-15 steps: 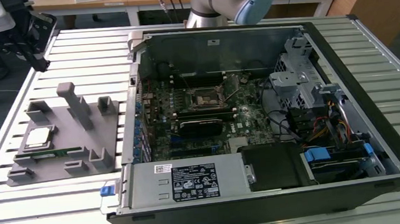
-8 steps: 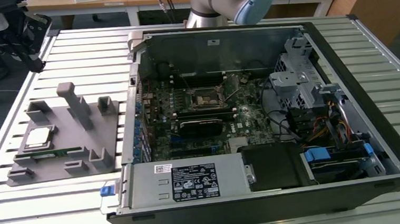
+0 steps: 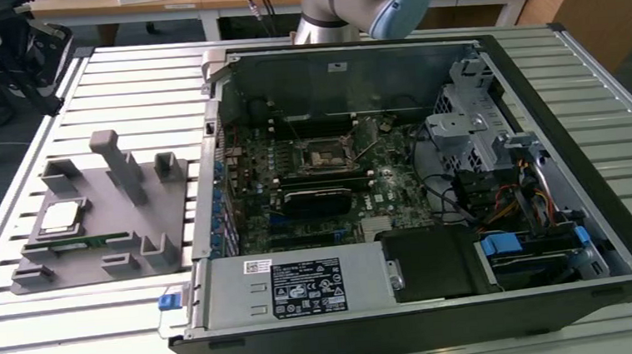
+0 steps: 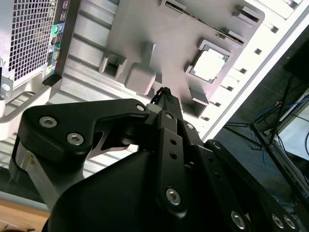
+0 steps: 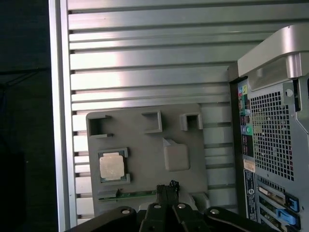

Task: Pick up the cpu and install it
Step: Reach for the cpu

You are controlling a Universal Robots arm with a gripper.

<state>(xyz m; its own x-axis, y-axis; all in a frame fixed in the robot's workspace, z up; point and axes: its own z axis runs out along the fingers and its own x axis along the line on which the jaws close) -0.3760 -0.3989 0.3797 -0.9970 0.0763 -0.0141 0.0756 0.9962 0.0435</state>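
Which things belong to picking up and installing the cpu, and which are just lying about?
For the job: small square silver-topped cpu on the grey plastic holder tray; black hand facing that tray; empty square socket on the green motherboard, inside the open black computer case.
Lying about: long thin green memory stick in the tray; grey labelled power supply box.

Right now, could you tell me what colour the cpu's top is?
The cpu has a shiny silver top, clearest in the first wrist view.

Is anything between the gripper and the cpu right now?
Nothing visible. The cpu lies uncovered in its recess on the gray tray; the gripper hangs above the tray near the raised block, with nothing over the cpu.
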